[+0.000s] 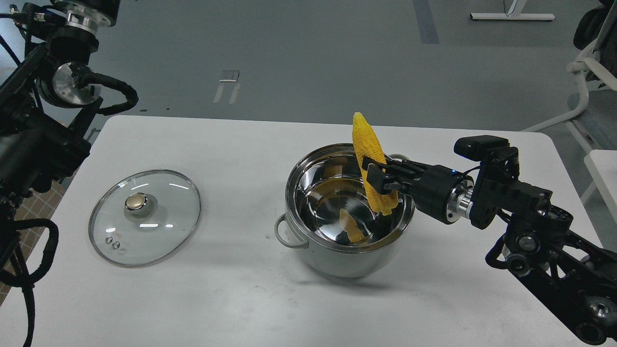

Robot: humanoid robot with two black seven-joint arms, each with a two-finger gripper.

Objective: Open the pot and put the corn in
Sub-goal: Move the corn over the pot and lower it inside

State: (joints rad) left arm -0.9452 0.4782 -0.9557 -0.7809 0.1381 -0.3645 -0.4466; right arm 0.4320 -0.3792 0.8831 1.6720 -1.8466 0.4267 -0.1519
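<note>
The pale grey-green pot (337, 260) stands open in the middle of the white table, its steel inside showing yellow reflections. My right gripper (378, 177) is shut on the yellow corn (368, 144) and holds it almost upright over the pot's right rim, the cob's lower end dipping inside the opening. The glass lid (144, 217) with its gold knob lies flat on the table to the pot's left. My left arm (43, 144) is raised at the far left edge; its gripper does not show.
The white table (241, 144) has its far edge behind the pot and its right edge near my right arm's base. A white chair frame (590, 72) stands on the floor at the far right.
</note>
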